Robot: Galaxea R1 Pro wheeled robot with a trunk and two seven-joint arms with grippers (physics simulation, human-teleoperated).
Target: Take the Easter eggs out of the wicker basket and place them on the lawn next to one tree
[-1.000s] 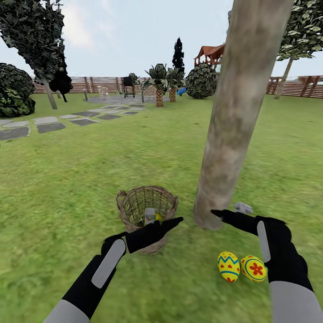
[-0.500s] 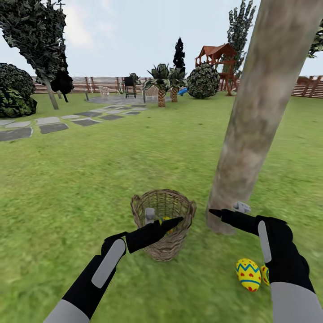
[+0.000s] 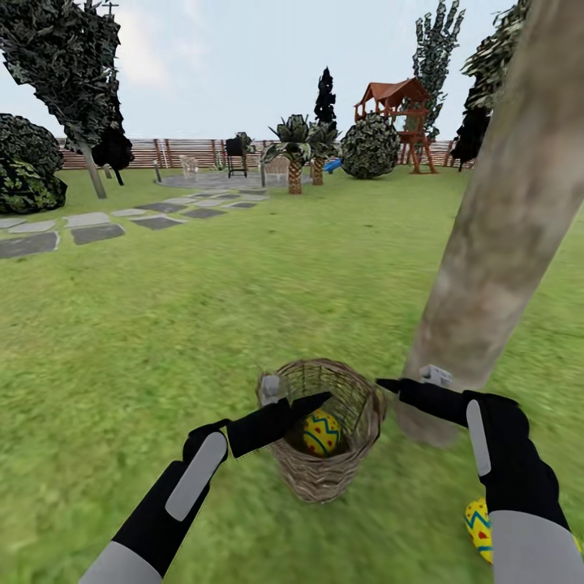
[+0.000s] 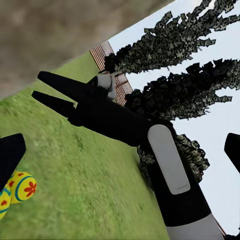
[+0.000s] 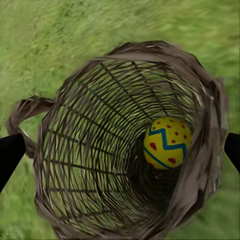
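Both black-sleeved arms reach forward from the bottom of the head view, forearms angled inward so that the two claws point toward each other over the small round brown woven wicker basket (image 3: 324,430). The left gripper (image 3: 302,404) lies across the near-left rim of the basket, its slim black fingers spread wide apart and nothing visible between them. The right gripper (image 3: 389,384) hangs just beside the basket's right rim, in front of the foot of the thick pale grey-brown mottled tree trunk (image 3: 495,243); in the left wrist view its two tapering fingers (image 4: 55,80) stand apart with a clear gap and hold nothing. One yellow Easter egg with blue zigzag bands and red hearts (image 3: 321,432) sits at the bottom of the basket, below and between the two claws; the right wrist view looks straight down the open weave at it (image 5: 167,142), with the black fingertips spread wide at either edge of that picture. A second yellow egg with a blue zigzag (image 3: 478,529) lies on the mottled green lawn (image 3: 162,324) near the trunk's base, partly hidden behind the right forearm, and a third yellow egg with a red flower (image 4: 22,186) rests on the grass in the left wrist view.
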